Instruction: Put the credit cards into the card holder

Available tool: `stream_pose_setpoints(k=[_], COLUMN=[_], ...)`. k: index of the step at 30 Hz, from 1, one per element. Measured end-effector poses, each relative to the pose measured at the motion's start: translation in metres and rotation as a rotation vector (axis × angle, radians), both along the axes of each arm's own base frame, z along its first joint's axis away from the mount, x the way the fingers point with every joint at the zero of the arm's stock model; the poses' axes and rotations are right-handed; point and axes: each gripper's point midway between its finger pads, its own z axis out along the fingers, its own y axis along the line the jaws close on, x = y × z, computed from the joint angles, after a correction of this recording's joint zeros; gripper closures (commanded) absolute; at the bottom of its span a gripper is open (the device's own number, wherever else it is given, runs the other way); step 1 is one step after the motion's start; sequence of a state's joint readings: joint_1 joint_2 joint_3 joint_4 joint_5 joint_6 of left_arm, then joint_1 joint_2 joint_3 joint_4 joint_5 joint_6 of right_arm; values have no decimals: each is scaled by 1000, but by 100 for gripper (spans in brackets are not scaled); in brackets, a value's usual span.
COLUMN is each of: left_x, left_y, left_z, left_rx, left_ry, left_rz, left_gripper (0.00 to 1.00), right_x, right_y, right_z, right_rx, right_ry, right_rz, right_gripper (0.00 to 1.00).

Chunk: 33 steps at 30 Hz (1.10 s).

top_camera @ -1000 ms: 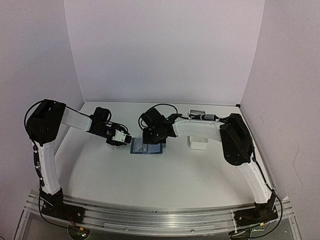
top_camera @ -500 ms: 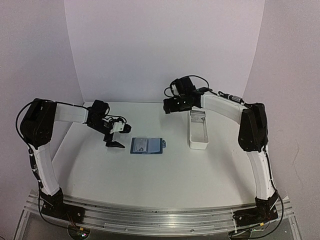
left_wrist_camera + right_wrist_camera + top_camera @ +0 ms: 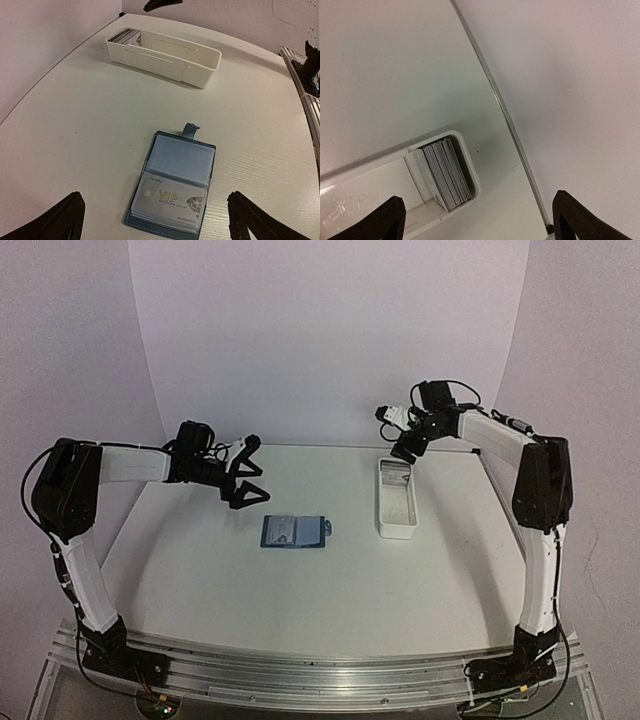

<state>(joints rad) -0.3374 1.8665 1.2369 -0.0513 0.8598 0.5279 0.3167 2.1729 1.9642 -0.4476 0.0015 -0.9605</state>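
Observation:
The dark-blue card holder (image 3: 293,531) lies open on the table, snap tab toward the tray. In the left wrist view the card holder (image 3: 176,165) shows a silver VIP credit card (image 3: 172,200) in its near pocket, and the far pocket looks empty. A stack of credit cards (image 3: 445,175) stands on edge in the far end of the white tray (image 3: 473,176). My left gripper (image 3: 249,470) hangs open, left of the holder and above the table. My right gripper (image 3: 400,435) is open over the tray's far end. In the wrist views, the left gripper (image 3: 155,222) and right gripper (image 3: 482,220) hold nothing.
The long white tray (image 3: 397,502) runs front to back, right of the holder. White walls close the table at the back and both sides. The table's back edge (image 3: 515,135) passes close behind the tray.
Both grippers have opened and lifted off the card holder. The left one moved mostly straight up. The right arm swung to the tray's far end.

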Motion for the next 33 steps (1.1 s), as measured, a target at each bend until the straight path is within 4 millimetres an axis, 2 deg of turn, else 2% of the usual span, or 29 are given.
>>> stream_pose_setpoints(k=[2, 6, 9, 13, 19, 33], left_x=[8, 24, 31, 36, 40, 43], left_y=[-3, -7, -9, -10, -10, -8], left_z=[-5, -30, -49, -62, -63, -65], left_rx=[-13, -12, -4, 8, 12, 25], left_ry=[12, 56, 83, 94, 86, 81], left_rz=[13, 34, 41, 50, 56, 72], left_gripper=[0, 1, 0, 1, 1, 1], right_x=[-3, 0, 5, 11, 26, 43], right_y=[3, 13, 19, 17, 15, 12], right_z=[-9, -28, -44, -68, -90, -95], right_rx=[-98, -228, -299, -380, -442, -493], right_ry=[-16, -42, -47, -37, -49, -110], right_rz=[75, 195, 248, 276, 292, 268], right_gripper=[2, 2, 2, 2, 2, 2])
